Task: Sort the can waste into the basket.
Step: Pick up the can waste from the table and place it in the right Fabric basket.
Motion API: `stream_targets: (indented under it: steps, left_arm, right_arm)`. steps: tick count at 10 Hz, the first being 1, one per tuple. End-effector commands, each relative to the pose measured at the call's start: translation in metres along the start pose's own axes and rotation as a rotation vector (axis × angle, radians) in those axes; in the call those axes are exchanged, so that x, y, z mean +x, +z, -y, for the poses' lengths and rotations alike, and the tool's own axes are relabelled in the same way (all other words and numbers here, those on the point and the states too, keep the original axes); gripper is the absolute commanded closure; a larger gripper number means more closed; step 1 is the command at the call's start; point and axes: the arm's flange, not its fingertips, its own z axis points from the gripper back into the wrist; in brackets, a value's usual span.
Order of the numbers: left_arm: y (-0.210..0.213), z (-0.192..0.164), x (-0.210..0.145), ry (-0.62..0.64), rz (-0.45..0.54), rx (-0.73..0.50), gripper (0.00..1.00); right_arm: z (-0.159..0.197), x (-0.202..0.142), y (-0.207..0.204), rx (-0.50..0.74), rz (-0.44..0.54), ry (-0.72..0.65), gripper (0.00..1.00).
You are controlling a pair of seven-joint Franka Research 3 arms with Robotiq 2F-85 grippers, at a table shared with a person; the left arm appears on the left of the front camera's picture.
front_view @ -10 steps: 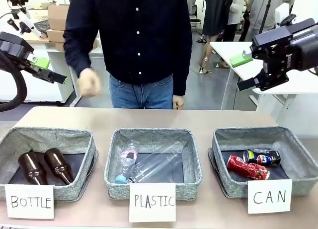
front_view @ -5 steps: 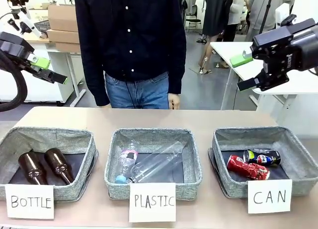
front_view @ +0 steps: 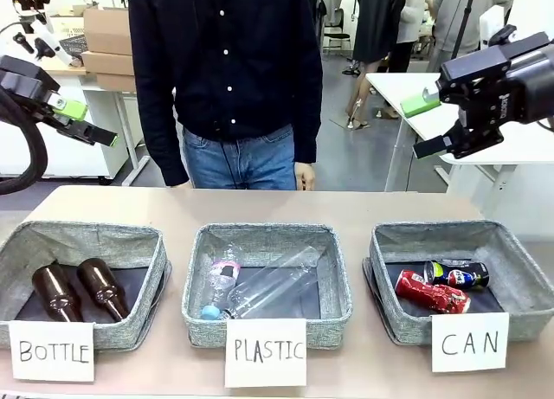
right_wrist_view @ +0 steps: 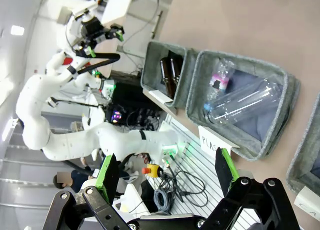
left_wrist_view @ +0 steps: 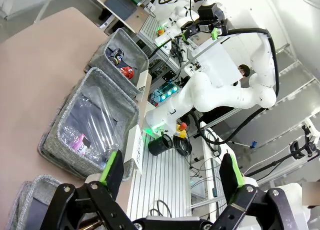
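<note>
Table [front_view: 260, 207]: 2 cans [front_view: 441, 285] in CAN basket [front_view: 511, 260].

We see three baskets in a row on the table [front_view: 260, 207]. In the right basket [front_view: 511, 269] two cans lie touching, one can [front_view: 431, 292] in front of the other can [front_view: 457, 273]. The middle basket [front_view: 333, 269] holds plastic bottles [front_view: 260, 288]; the left basket [front_view: 147, 252] holds two glass bottles [front_view: 78, 291] side by side. A person [front_view: 229, 79] stands behind the table.

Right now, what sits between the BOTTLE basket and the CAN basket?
Front view: the PLASTIC basket, holding clear plastic bottles, sits between the BOTTLE basket and the CAN basket.
</note>
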Motion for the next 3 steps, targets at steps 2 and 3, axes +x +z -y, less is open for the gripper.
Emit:
stream_targets:
  steps: [2, 3]
  left_arm:
    - [0.002, 0.0041, 0.0, 0.006, -0.005, 0.005, 0.0]
    - [0.002, 0.0041, 0.0, 0.006, -0.005, 0.005, 0.0]
  right_arm:
    - [0.0021, -0.0001, -0.0019, -0.006, 0.001, 0.003, 0.0]
    - [0.0021, -0.0001, -0.0019, -0.006, 0.001, 0.003, 0.0]
